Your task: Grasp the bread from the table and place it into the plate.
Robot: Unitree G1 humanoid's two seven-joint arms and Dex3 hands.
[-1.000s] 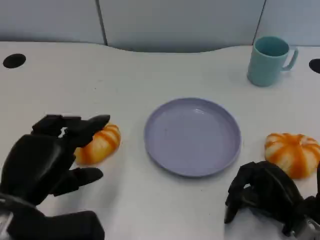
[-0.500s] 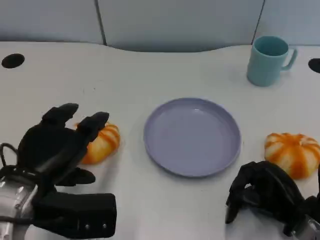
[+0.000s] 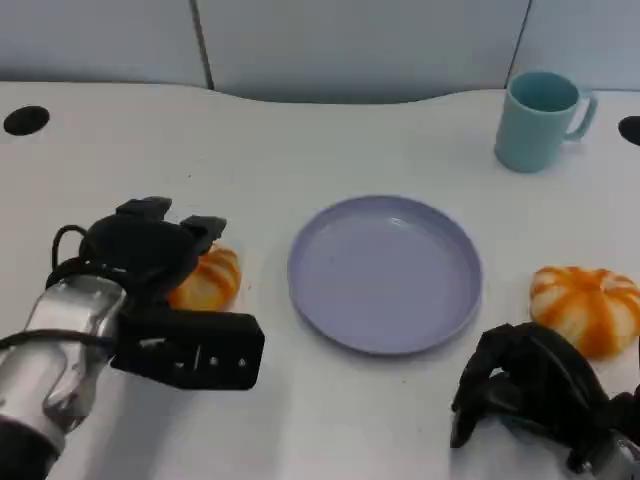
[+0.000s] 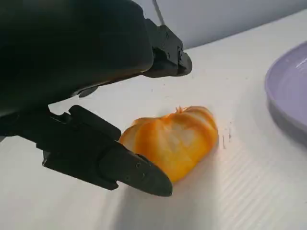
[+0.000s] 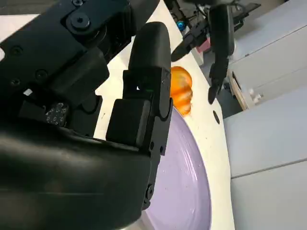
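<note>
White worktop [image 3: 300,140], far edge curved, pale panel wall behind it. Two dark round holes in its surface — one at 10 o'clock [image 3: 25,121], one at the far right edge at 2 o'clock [image 3: 630,130].

Lying directly on it:
- lilac plate [image 3: 385,272], roughly centre, upright, nothing in it.
- orange-and-white striped bread [image 3: 205,280] at 9 o'clock of the plate, near its rim but apart from it.
- second striped bread [image 3: 587,307] at 3 o'clock of the plate, apart from the rim.
- teal mug [image 3: 538,121] at 1 o'clock, upright — handle to the right.
</note>
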